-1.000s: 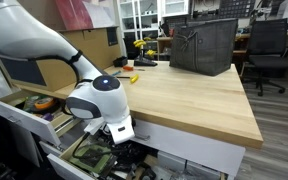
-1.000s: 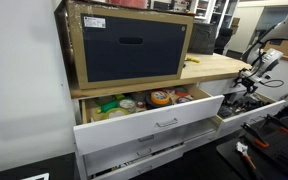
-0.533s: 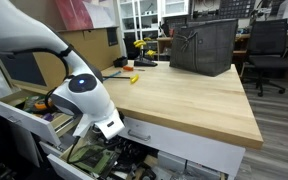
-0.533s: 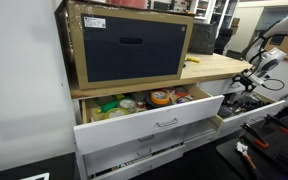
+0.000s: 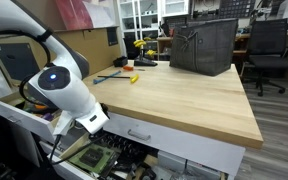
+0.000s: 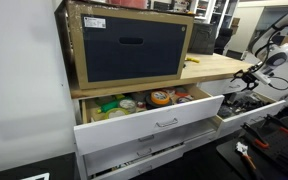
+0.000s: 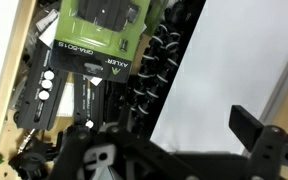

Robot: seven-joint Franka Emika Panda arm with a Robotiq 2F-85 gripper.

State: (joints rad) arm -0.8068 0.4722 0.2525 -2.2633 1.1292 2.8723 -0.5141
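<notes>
My gripper (image 7: 174, 138) hangs open over the lower drawer with nothing between its fingers. One black fingertip (image 7: 256, 132) shows at the right against a pale drawer wall (image 7: 234, 70). Below it lie a green and black AXLER tool case (image 7: 99, 35) and a row of black coiled parts (image 7: 159, 70). In an exterior view the white arm (image 5: 62, 92) leans over the open lower drawer (image 5: 99, 160) and largely hides the gripper. In an exterior view the gripper (image 6: 246, 78) sits small at the bench's far end.
A wooden bench top (image 5: 184, 95) carries a dark mesh basket (image 5: 202, 45) and small tools (image 5: 132, 76). An upper drawer (image 6: 149, 115) stands open, full of tape rolls and clutter. A large dark box (image 6: 129, 45) sits on the bench. An office chair (image 5: 269, 50) is behind.
The arm has swung left along the drawer and risen a little over the last second. The gripper stays open and holds nothing.
</notes>
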